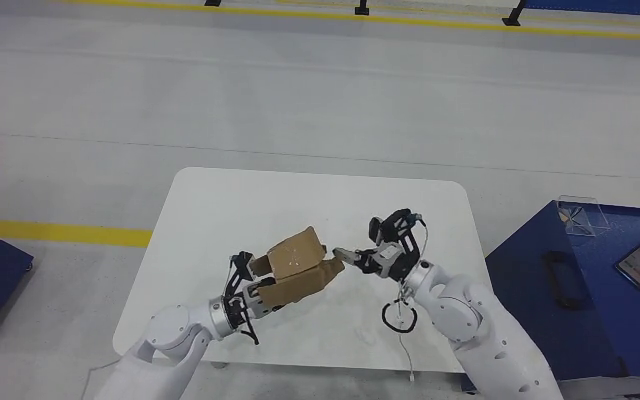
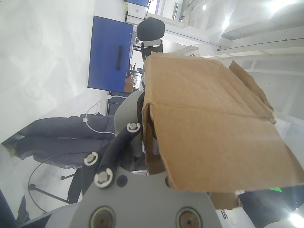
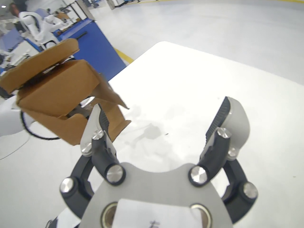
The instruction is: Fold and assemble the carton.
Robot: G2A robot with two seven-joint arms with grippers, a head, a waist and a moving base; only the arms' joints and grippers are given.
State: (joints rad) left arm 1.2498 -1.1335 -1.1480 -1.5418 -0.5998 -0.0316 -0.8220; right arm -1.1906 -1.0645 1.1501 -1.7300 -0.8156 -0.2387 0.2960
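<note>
Holds the carton (image 1: 296,266) clear of the table (image 1: 220,210) in the left gripper (image 1: 258,292), clamped on the cardboard at the end nearest the left arm. Hangs over the near-middle part of the white tabletop, between the two arms, tilted, with the long axis slanting from the left arm toward the right one.

Brown cardboard, only partly folded: body squared into a box shape, flaps loose at the end facing the right arm. One flap up over the top, another hanging down toward the table. Ragged along one flap edge in the left wrist view.

Right gripper (image 3: 163,109): spread wide, nothing between the fingers (image 3: 237,119), aimed at the carton's loose-flap end. One fingertip just beside the hanging flap; cannot tell whether touching.

Hanging from the right arm's wrist, a loop of black cable (image 1: 400,318). Beside the table on the right-arm side, a blue cabinet (image 1: 560,270). On the floor past the opposite side, a yellow line (image 1: 70,234).
</note>
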